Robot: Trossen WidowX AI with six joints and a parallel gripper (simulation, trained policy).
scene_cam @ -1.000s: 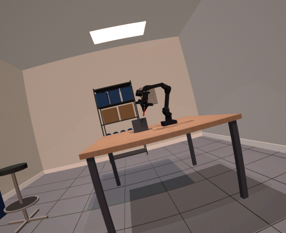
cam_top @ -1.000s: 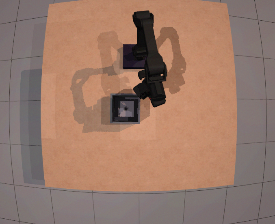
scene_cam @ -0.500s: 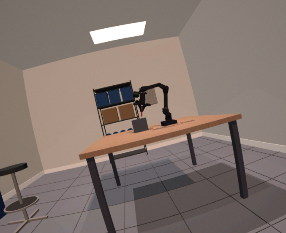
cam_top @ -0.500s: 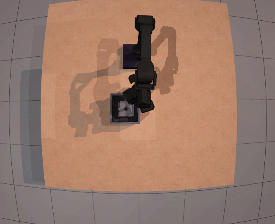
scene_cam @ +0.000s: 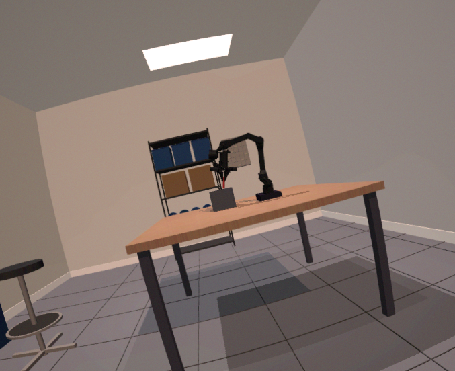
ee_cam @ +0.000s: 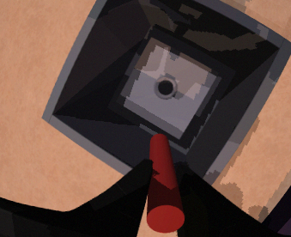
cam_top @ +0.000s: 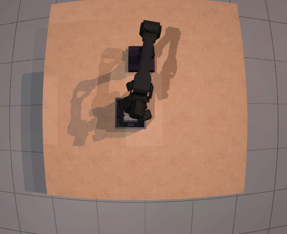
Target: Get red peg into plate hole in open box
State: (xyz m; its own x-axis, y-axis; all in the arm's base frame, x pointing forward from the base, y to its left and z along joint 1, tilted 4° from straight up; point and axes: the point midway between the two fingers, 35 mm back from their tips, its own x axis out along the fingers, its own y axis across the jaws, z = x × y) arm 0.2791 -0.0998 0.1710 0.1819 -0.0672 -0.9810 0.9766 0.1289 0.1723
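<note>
The red peg (scene_cam: 224, 182) (ee_cam: 161, 172) is held upright between the fingers of my gripper (scene_cam: 224, 178) (ee_cam: 162, 169), which is shut on it. The peg's lower end is at about the height of the rim of the open grey box (cam_top: 116, 115) (scene_cam: 223, 199) (ee_cam: 70, 69), and whether it is just inside cannot be told. In the wrist view the light plate (ee_cam: 148, 100) lies at the box bottom, with its round dark hole (ee_cam: 165, 87) beyond the peg's tip. In the top view the arm hides the peg and much of the box.
The box stands on the wooden table (cam_top: 188, 151) (scene_cam: 203, 223). The arm's dark base (cam_top: 133, 62) (scene_cam: 269, 195) is behind the box. The box walls rise on all four sides around the plate. A shelf rack (scene_cam: 154, 159) stands beyond the table.
</note>
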